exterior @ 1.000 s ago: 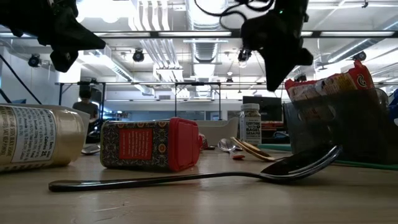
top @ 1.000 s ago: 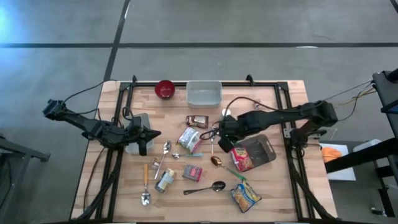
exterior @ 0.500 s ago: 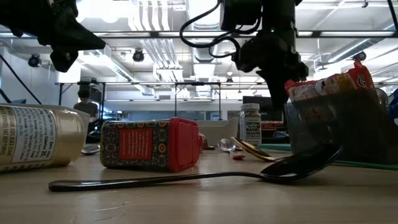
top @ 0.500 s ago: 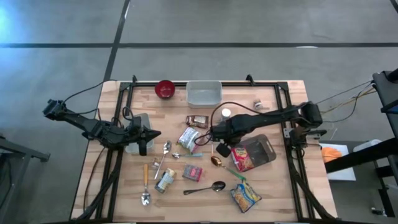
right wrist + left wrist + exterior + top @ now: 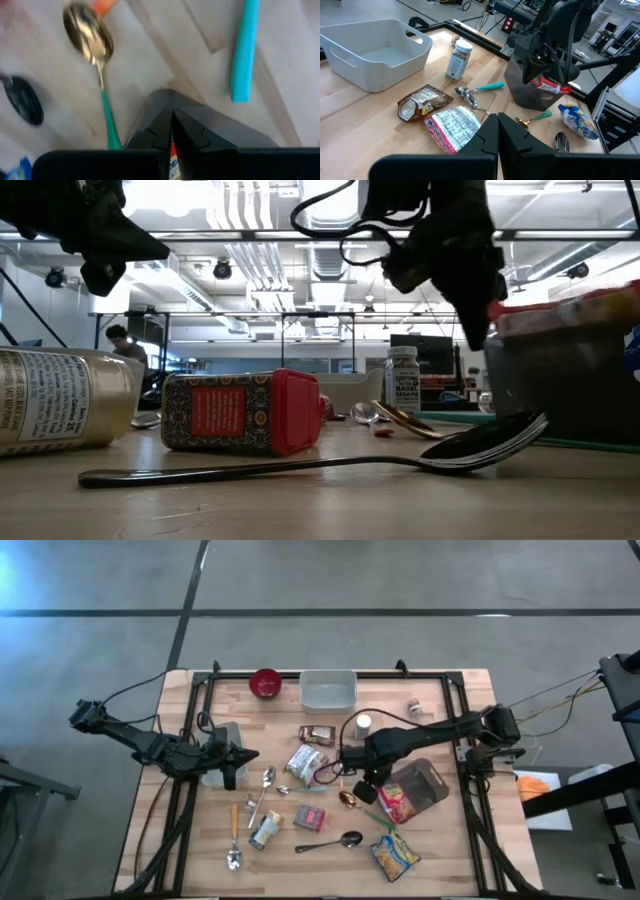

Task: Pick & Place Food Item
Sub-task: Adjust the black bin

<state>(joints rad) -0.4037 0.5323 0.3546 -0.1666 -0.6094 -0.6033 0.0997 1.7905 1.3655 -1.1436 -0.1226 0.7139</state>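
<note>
A red food packet [image 5: 393, 802] lies in a dark see-through container [image 5: 425, 780] right of the table's middle. In the left wrist view the packet [image 5: 550, 86] rests across the container's [image 5: 527, 97] rim. My right gripper [image 5: 368, 783] is shut and points straight down at the container's left corner; in the low view its tip [image 5: 478, 335] stands at the container's edge. My left gripper [image 5: 243, 755] waits shut above the table's left part [image 5: 497, 117]. My right gripper comes from above with shut fingers onto the packet's end [image 5: 544, 83] at the container's left corner [image 5: 210, 117]. The fingers themselves cover the spot. Whether they touch the packet, the rim or both I cannot tell.
A gold spoon with a green handle [image 5: 348, 798] and a teal-handled spoon [image 5: 244, 50] lie close to the right gripper. Other food packets [image 5: 305, 763], a red-lidded tin [image 5: 310, 818], a black spoon [image 5: 340, 840] and a yellow bag [image 5: 393, 855] lie around. A white bin [image 5: 328, 690] and a red bowl [image 5: 265, 683] stand at the far edge.
My right gripper, shut throughout, has sunk and gone toward the table's near edge, tipping until it points straight down at the container's left corner. The red packet, which stood tall out of the container, now sits lower, and the container has shifted a little toward the right edge.
</note>
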